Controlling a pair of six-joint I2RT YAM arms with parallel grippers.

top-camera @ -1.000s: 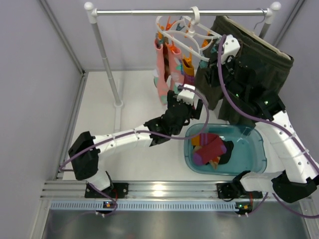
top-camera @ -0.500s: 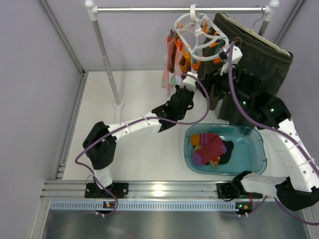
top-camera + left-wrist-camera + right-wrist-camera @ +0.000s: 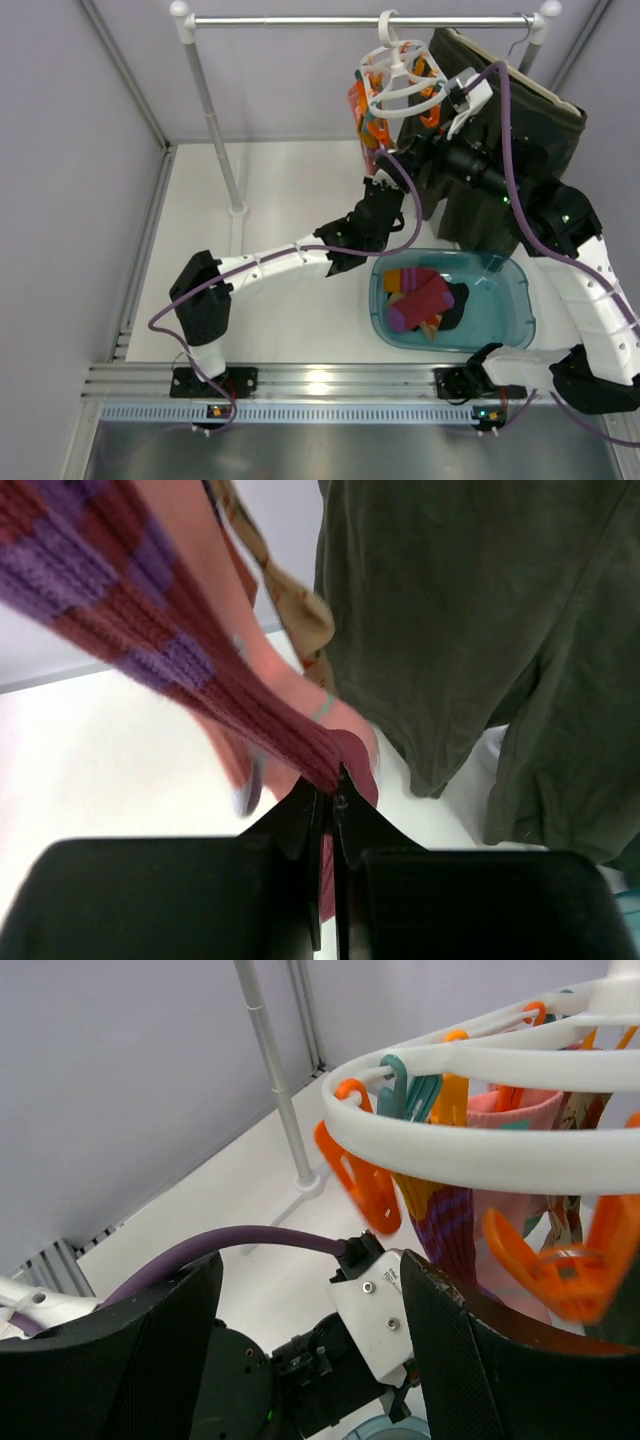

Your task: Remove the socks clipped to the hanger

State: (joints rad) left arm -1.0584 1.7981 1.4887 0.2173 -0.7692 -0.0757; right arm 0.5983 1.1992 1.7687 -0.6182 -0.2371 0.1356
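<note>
1. Big change first: a second ago the left claw (image 3: pixel 333 785) was gaping wide below the socks. Now it's snapped fully shut, pinching the lower part of the maroon-and-purple checked knit sock (image 3: pixel 150 620).
2. The white plastic ring hanger with orange and teal clips (image 3: pixel 400 65) has swung over to the right on its hook. It now hangs from the long metal rail (image 3: pixel 300 20) right up against the dark olive shorts (image 3: pixel 530 130). The other hanging socks (image 3: pixel 365 115) went with it and are bunched under its left edge.
3. The right claw (image 3: pixel 310 1280) has been opening up. Its fingers stand wide apart just below the ring, and it doesn't look to be holding anything.
4. My read is that the grab is done and the next move is a downward tug to pop the sock out of its clip. After that it'd go to the teal plastic basin (image 3: pixel 505 285) on the tabletop, where a few socks already lie. With the right claw off the hanger, the whole ring might swing with the pull.
5. Hard to see: the checked sock's top end runs out of the left wrist view, so I can't tell which clip has it. From above the hanging socks overlap too much to count, and the nearest orange clip in the right wrist view is blurred.
</note>
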